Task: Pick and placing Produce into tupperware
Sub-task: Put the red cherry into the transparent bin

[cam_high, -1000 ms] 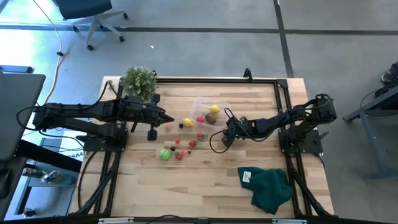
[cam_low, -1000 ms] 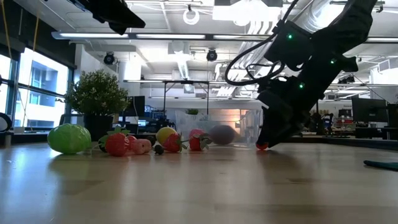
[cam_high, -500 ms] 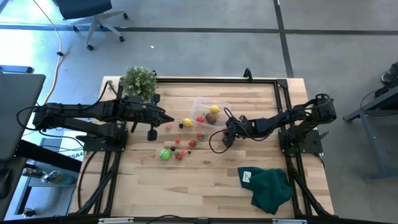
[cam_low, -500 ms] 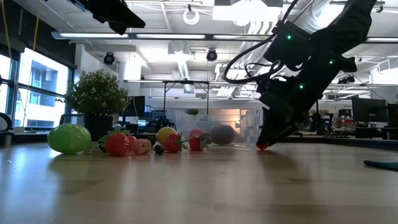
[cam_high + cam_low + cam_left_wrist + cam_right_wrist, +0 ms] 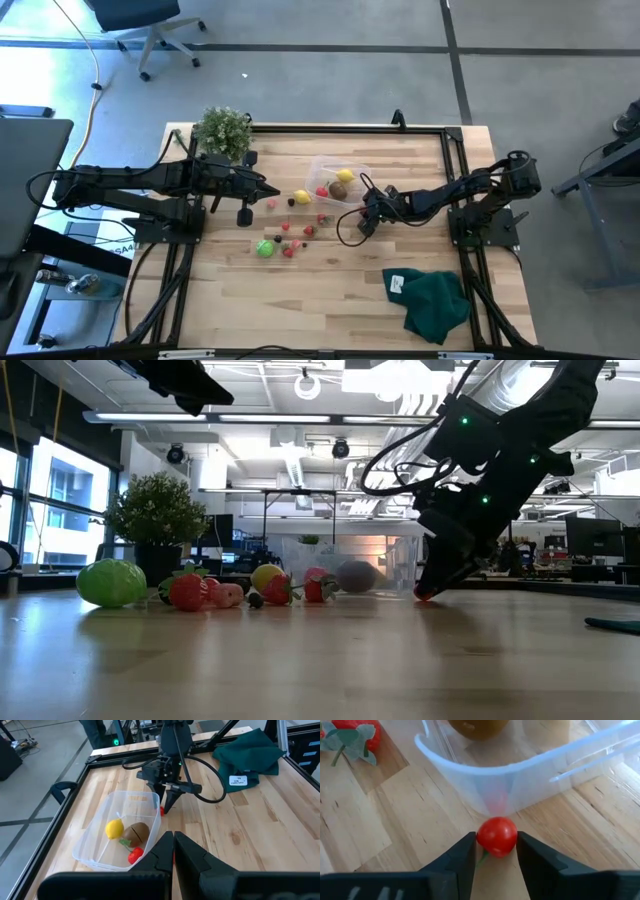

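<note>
The clear tupperware [image 5: 335, 180] stands at the table's middle, holding a yellow lemon [image 5: 114, 828], a brown piece [image 5: 136, 832] and a red one [image 5: 134, 855]. A small red tomato [image 5: 497, 836] lies on the wood against the tub's outer wall. My right gripper [image 5: 363, 212] is down at it, its fingers closed on both sides. More produce lies loose left of the tub: a bright green piece [image 5: 264, 248], a yellow one [image 5: 302, 197] and several red ones. My left gripper [image 5: 273, 190] hovers shut above the table's left half, holding nothing. My right gripper pinches the small red tomato by its two opposite sides [image 5: 481, 839] between its fingertips [image 5: 466, 856]. The fingers slant down from the table's right side. The tomato sits on the wood [image 5: 423, 596], close against the tub's wall [image 5: 520, 775].
A potted plant [image 5: 222, 130] stands at the far left corner. A dark green cloth [image 5: 435, 300] lies near the front right. A black frame runs along the table's edges. Bare wood lies along the near side.
My right gripper's fingers have drawn closer together around the red tomato while the arm has stayed where it was. The tomato has stayed on the wood beside the tub.
</note>
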